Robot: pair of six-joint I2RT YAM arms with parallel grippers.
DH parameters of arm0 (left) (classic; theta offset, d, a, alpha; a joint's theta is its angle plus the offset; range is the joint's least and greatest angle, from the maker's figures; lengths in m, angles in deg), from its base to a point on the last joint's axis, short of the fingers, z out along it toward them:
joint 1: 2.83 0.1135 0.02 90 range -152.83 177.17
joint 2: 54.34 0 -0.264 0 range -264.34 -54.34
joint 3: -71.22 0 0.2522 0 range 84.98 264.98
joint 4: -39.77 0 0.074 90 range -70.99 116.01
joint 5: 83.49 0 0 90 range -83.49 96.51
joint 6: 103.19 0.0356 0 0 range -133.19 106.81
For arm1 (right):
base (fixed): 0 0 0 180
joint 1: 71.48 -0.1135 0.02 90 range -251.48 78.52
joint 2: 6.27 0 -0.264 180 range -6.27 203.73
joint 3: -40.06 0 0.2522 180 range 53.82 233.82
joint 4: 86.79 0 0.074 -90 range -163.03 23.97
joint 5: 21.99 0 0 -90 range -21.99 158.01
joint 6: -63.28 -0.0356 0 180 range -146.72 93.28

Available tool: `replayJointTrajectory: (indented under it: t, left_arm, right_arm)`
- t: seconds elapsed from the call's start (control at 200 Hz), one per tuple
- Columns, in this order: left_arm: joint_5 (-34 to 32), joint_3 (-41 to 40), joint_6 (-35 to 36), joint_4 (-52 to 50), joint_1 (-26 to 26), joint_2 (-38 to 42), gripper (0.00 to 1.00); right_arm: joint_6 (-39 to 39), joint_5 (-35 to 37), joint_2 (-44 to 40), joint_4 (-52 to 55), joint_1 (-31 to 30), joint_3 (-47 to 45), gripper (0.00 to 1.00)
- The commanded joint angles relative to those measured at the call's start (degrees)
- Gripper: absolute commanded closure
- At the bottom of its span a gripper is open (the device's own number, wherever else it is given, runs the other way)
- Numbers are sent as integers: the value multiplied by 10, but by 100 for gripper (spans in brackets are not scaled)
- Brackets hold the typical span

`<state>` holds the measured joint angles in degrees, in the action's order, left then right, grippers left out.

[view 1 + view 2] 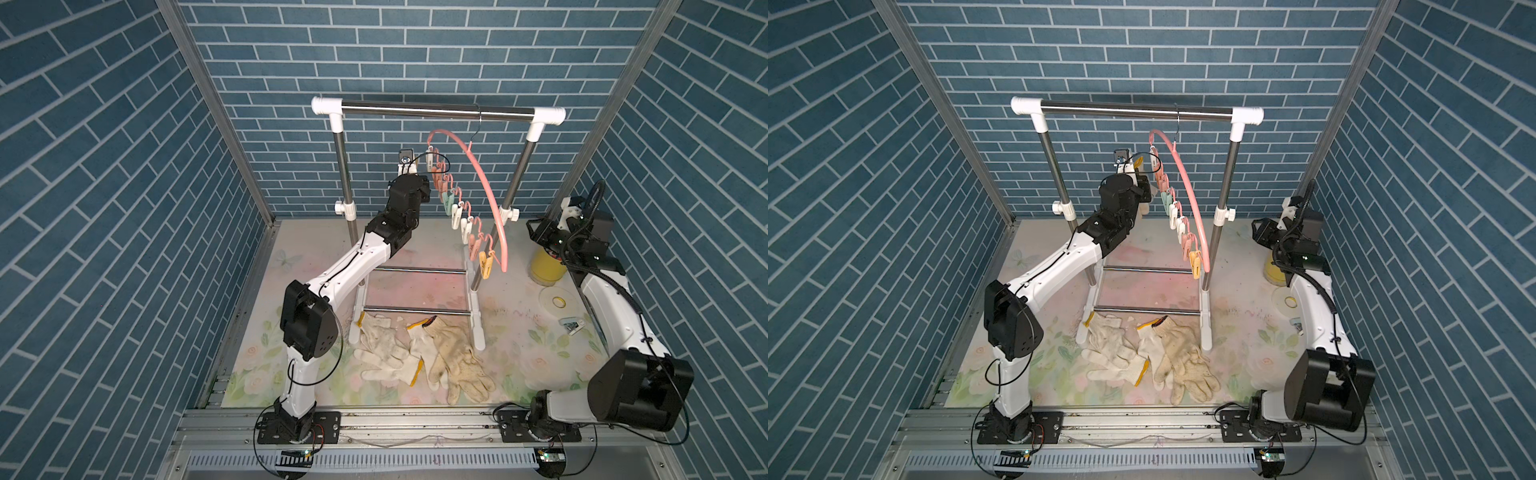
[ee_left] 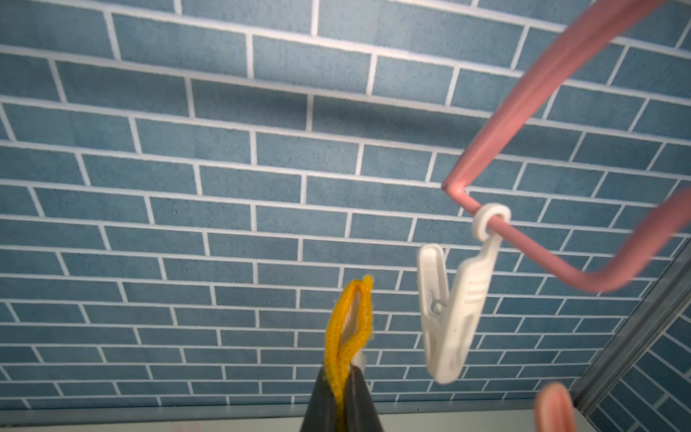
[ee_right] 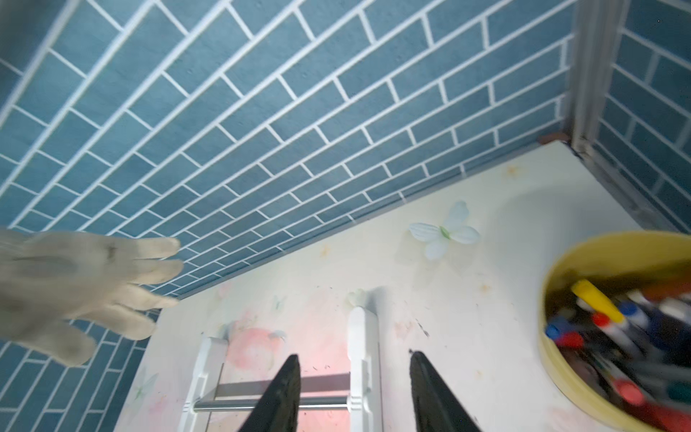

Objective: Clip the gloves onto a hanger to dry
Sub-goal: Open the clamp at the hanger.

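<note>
My left gripper (image 2: 342, 377) is shut on the yellow-edged cuff (image 2: 349, 329) of one glove, raised beside a white clip (image 2: 448, 310) at the far end of the pink hanger (image 2: 523, 101). The cuff and clip are apart. That glove's body (image 3: 74, 284) hangs blurred in the right wrist view. The hanger (image 1: 482, 183) hangs by its hook from the steel rack bar (image 1: 415, 111), with a row of pastel clips (image 1: 457, 212). More gloves (image 1: 415, 353) lie in a pile on the table in front of the rack. My right gripper (image 3: 355, 359) is open and empty at the back right (image 1: 536, 232).
A yellow tub of markers (image 3: 613, 329) stands just under my right wrist (image 1: 544, 266). A tape roll (image 1: 555, 300) and a small clip-like item (image 1: 571, 324) lie beside the right arm. The rack's white feet and cross rails (image 1: 415, 309) span the table's middle.
</note>
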<state>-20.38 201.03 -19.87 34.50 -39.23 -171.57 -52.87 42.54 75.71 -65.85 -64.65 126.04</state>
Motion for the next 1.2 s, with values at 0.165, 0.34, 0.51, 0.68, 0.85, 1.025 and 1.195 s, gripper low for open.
replayJointTrajectory:
  t: [0.165,0.34,0.51,0.68,0.85,1.025,1.195]
  left_arm:
    - [180,111,0,54,13,-59,100]
    - [333,111,12,86,0,-66,100]
    - [418,87,31,98,-4,-63,100]
    - [451,87,33,95,-4,-65,100]
    - [454,103,28,91,-5,-75,100]
    - [456,128,23,90,-5,-88,100]
    - [456,133,20,93,-5,-95,100]
  right_arm:
    - [-18,-172,85,-139,3,82,50]
    - [-27,-223,116,-170,3,130,44]
    - [-27,-277,138,-171,3,177,36]
    - [-15,-313,158,-154,1,219,36]
    - [-7,-343,177,-134,-10,263,36]
    - [35,-367,200,-64,-31,324,36]
    - [58,-380,225,-15,-49,371,35]
